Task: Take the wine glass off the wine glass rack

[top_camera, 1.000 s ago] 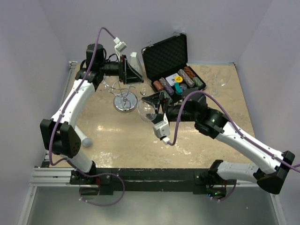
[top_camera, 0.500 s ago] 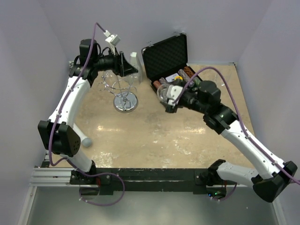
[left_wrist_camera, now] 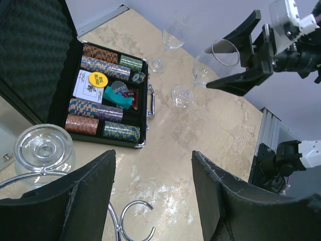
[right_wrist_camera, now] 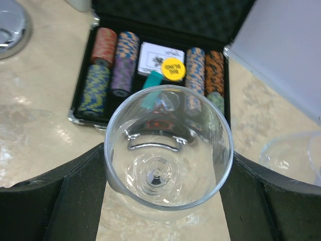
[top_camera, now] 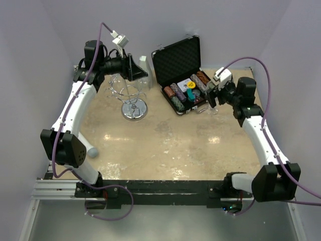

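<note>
My right gripper (top_camera: 209, 97) is shut on the bowl of a clear wine glass (right_wrist_camera: 168, 150) and holds it upright beside the poker chip case. The left wrist view shows this glass (left_wrist_camera: 213, 63) with its foot low over the table; I cannot tell whether it touches. The chrome wine glass rack (top_camera: 134, 103) stands at the back left. My left gripper (top_camera: 136, 70) is open and empty above the rack, with a wire loop (left_wrist_camera: 131, 231) between its fingers (left_wrist_camera: 70, 201). Another glass (left_wrist_camera: 44, 148) hangs upside down on the rack.
An open black case (top_camera: 183, 75) of poker chips lies behind the middle. A further wine glass (left_wrist_camera: 175, 32) stands on the table at the far right. A white container (top_camera: 143, 63) stands behind the rack. A white cylinder (top_camera: 93, 152) lies at the left.
My right arm has carried the wine glass from the middle of the table, near the rack, to the right of the case. My left gripper rose slightly, then stayed still.
</note>
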